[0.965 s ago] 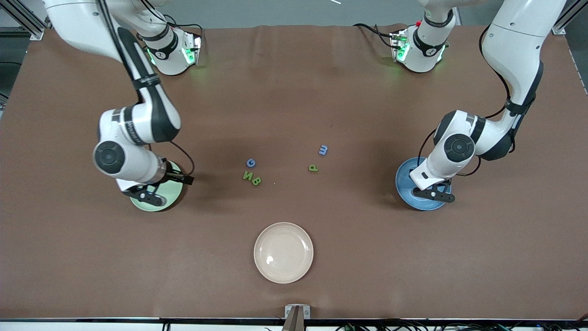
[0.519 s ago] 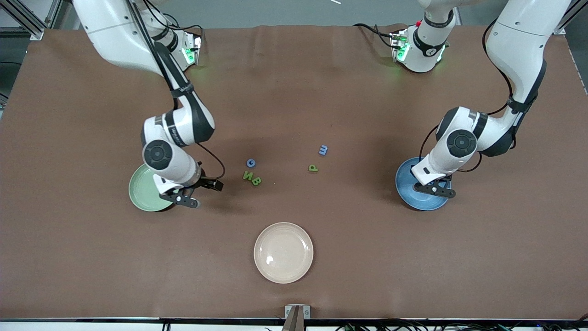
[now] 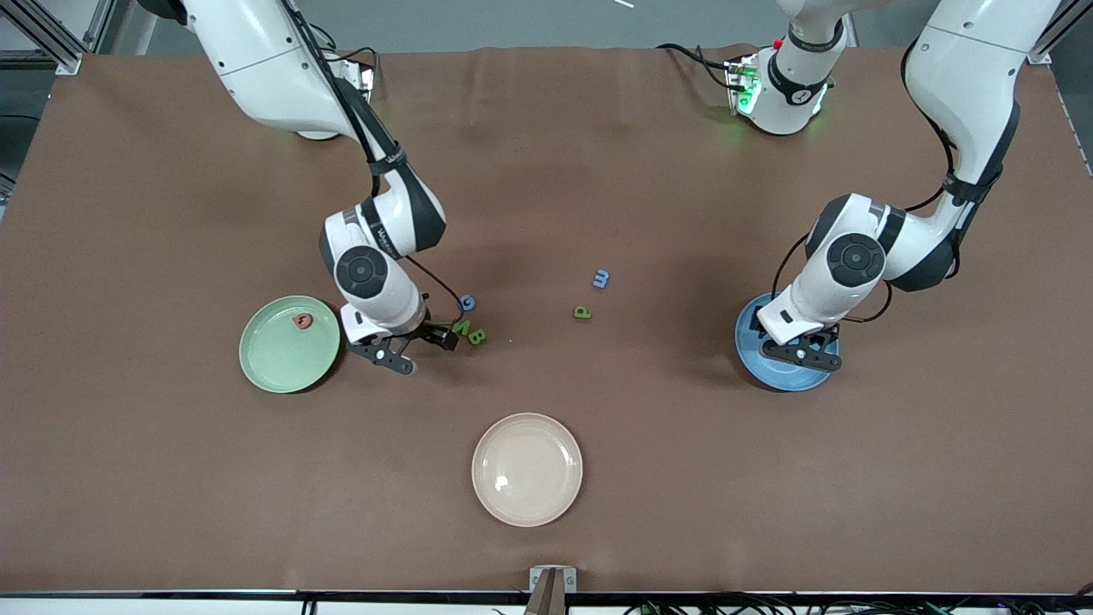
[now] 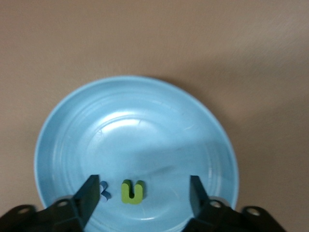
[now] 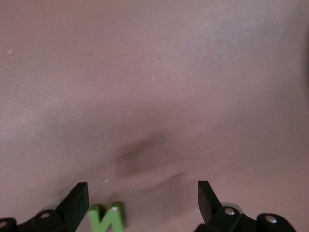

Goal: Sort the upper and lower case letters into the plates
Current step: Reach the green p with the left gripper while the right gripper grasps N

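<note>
Brown worktop (image 3: pixel 546 171), biggest thing in view. Three plates on it: cream-beige round plate (image 3: pixel 527 469) unused, pale green round plate (image 3: pixel 289 343) toward my right arm's end with one small red letter (image 3: pixel 302 320) in it, blue round plate (image 3: pixel 784 369) directly under my left hand (image 4: pixel 143 198).

Left hand: fingers spread, nothing gripped. Small green lowercase letter (image 4: pixel 132 191) lies on the blue plate between the fingertips, a blue letter piece (image 4: pixel 104 190) just beside it, partly hidden by one finger.

Right hand (image 3: pixel 408 350): fingers wide apart, empty, low over the worktop. Chunky green capital N (image 5: pixel 106 218) sits just ahead of it, close to one fingertip and off the centreline. Green capital B (image 3: pixel 476 336) touches or nearly touches the N; blue capital G (image 3: pixel 466 302) close by.

Blue m (image 3: pixel 601 278) and green lowercase letter (image 3: pixel 582 313) lie mid-worktop, between the two hands.

My read: N goes next, right hand is nearest. It needs to shift sideways to centre on it without catching the B.
</note>
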You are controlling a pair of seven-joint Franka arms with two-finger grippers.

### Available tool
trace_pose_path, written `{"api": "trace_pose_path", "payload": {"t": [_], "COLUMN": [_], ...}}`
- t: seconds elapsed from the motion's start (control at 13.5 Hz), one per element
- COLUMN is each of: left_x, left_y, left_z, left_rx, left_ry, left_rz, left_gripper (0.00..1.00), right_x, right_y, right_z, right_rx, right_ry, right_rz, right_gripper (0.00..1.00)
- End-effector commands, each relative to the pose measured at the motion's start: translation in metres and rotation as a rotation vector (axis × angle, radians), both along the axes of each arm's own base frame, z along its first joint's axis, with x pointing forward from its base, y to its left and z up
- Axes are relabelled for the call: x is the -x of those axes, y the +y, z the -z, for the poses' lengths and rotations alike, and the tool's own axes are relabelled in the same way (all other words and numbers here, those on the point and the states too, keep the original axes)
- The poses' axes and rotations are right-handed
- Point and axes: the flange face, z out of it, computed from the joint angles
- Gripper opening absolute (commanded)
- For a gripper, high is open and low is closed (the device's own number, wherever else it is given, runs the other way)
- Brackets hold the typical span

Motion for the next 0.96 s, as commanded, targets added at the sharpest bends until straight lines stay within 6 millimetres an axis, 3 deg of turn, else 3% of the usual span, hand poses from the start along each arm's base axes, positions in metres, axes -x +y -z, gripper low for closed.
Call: {"api": "trace_pose_path", "payload": {"t": [0.0, 0.15, 0.3, 0.59, 0.89], "left_x": [-0.015, -0.018, -0.015, 0.0, 0.021], "left_y": [-0.028, -0.06, -0.106, -0.196, -0.277], "left_z": [-0.041, -0.057, -0.062, -0.046, -0.032], "left_rx": [-0.013, 0.015, 0.048, 0.103, 0.145], "left_ry": [0.007, 0.003, -0.015, -0.001, 0.01], "left_rz": [-0.055, -0.122, -0.172, -0.292, -0.317], "left_gripper": [1.0, 1.0, 1.0, 1.0, 1.0], "right_x": [0.008, 0.011, 0.012, 0.012, -0.002], "right_y": [0.02, 0.025, 0.025, 0.023, 0.018], "right_z": [0.02, 0.026, 0.027, 0.028, 0.017], "right_rx": [0.004, 0.006, 0.009, 0.011, 0.005], "right_ry": [-0.023, -0.024, -0.023, -0.021, -0.036], "right_rz": [0.032, 0.038, 0.037, 0.038, 0.039], "right_gripper": [1.0, 1.0, 1.0, 1.0, 1.0]}}
